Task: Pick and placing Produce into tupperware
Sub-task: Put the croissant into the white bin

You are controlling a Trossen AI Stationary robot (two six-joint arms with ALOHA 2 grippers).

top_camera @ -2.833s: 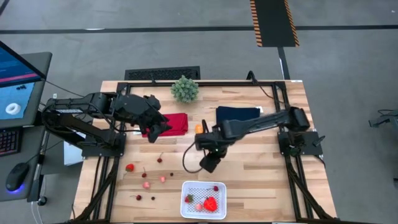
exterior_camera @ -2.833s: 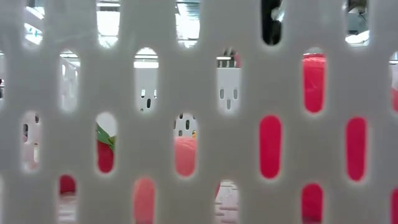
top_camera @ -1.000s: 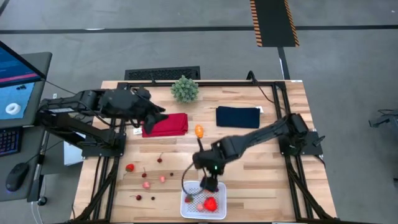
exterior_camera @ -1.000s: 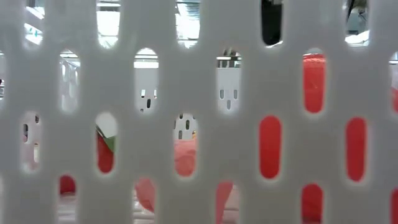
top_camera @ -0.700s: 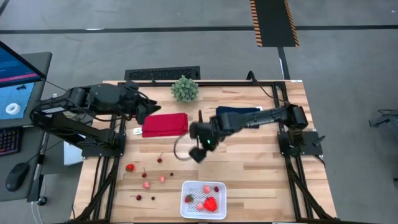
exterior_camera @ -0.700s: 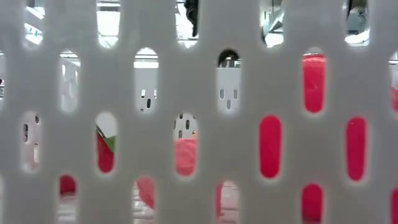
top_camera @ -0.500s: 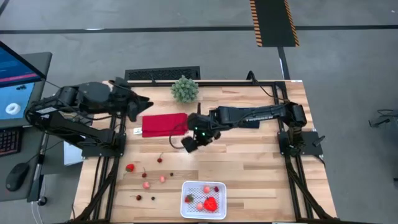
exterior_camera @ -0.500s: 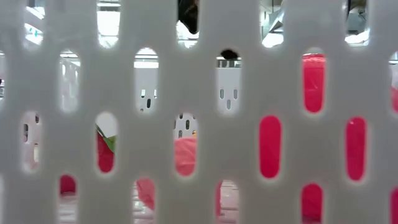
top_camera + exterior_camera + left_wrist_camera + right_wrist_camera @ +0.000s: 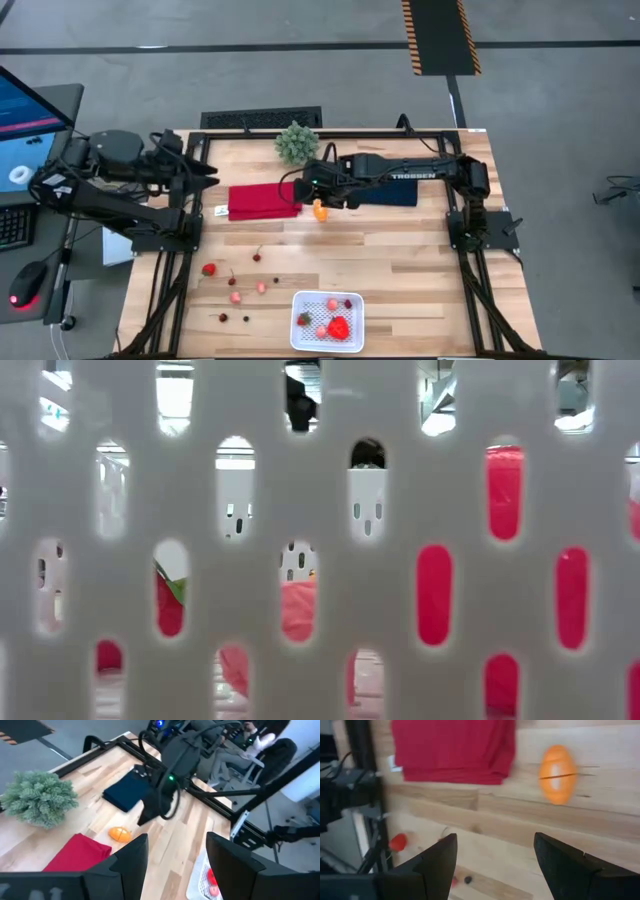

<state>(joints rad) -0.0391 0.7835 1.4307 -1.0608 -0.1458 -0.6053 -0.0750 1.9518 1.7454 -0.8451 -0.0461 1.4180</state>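
Note:
The white tupperware stands at the near edge with a red pepper-like piece, a strawberry and pinkish pieces inside; the low view looks through its slotted wall. An orange piece lies on the wood between the red cloth and the navy cloth. My right gripper hangs open just beyond it, and its wrist view shows the orange piece ahead of the open gripper. My left gripper waits open at the far left, empty. More produce lies near left: a strawberry, cherries and pinkish pieces.
A bushy green plant stands at the far edge behind my right gripper. The black frame rails run along the table's left and right sides. Bare wood lies between the cloths and the tupperware.
My right gripper has reached over the tupperware and then travelled toward the far edge, ending above the orange piece by the red cloth, open throughout. My left arm has drawn back off the red cloth toward the table's far left corner.

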